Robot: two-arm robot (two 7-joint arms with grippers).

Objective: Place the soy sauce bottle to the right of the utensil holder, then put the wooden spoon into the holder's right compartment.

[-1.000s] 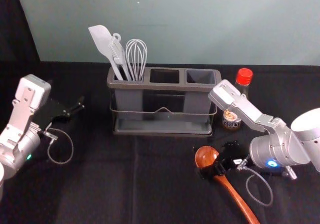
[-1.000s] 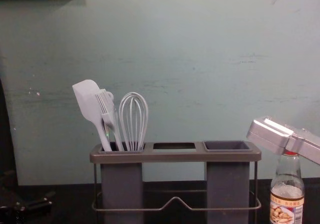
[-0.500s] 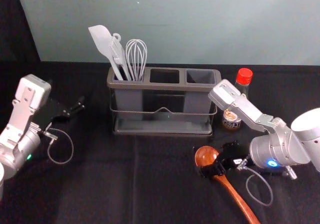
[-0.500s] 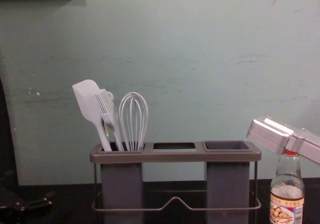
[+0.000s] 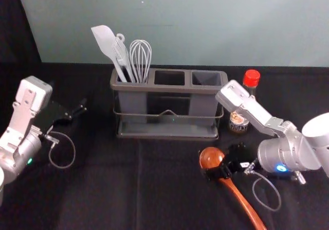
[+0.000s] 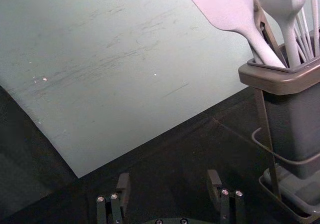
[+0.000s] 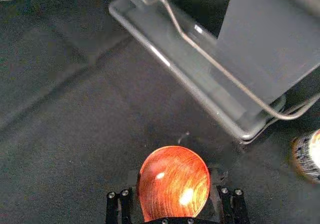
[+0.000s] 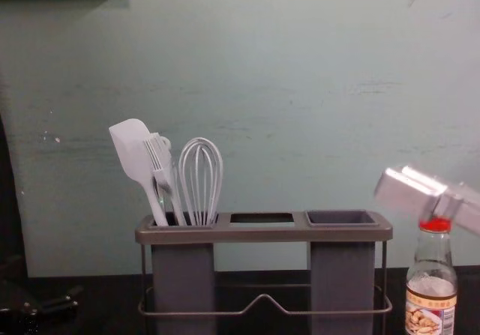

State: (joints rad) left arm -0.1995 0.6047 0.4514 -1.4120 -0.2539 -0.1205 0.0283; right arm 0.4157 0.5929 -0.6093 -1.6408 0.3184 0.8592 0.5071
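Note:
In the head view, my right gripper [image 5: 218, 169] is at the wooden spoon's [image 5: 211, 158] bowl end, the handle slanting toward the front. My right gripper [image 7: 175, 176] is shut on the bowl's sides, the spoon [image 7: 174, 184] between its fingers. The soy sauce bottle [image 5: 238, 122] stands upright just right of the grey utensil holder [image 5: 169, 89]; its red cap [image 8: 435, 225] shows below the arm's silver part. The holder's right compartment [image 5: 206, 78] holds nothing. My left gripper [image 5: 77, 112] is parked at the left; there the left gripper [image 6: 169, 178] is open on nothing.
A white spatula [image 5: 104, 40], a brush and a whisk [image 5: 140, 60] stand in the holder's left compartment. A wire rail [image 8: 262, 300] runs along its front. The wall [image 5: 180, 24] rises behind the black-covered table [image 5: 103, 189].
My right arm has risen slightly, uncovering more of the bottle's red cap in the chest view. The spoon has shifted a little with it. My left arm has stayed put.

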